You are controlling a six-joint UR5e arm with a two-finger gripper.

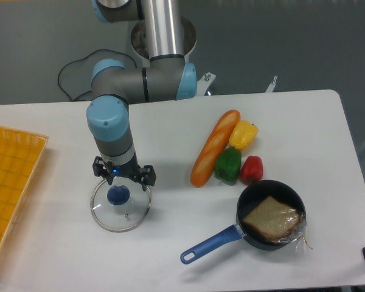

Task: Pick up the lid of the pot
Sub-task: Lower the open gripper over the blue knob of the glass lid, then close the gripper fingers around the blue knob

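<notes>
Seemingly glass: treat clear pot lid (130, 220) as stiff, slick, breakable, fairly light. Grip by blue knob (117, 195), not rim (119, 232). Lying flat on tabletop (55, 255), near fingers (148, 176) spread wide, holding nothing.

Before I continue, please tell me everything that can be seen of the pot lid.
The pot lid is round, apparently clear glass, with a thin metallic-looking rim, a round blue knob and a small shiny spot, perhaps a vent. It lies flat on the table, knob up. The open gripper overlaps its far edge in this view; whether they touch, I cannot tell.
</notes>
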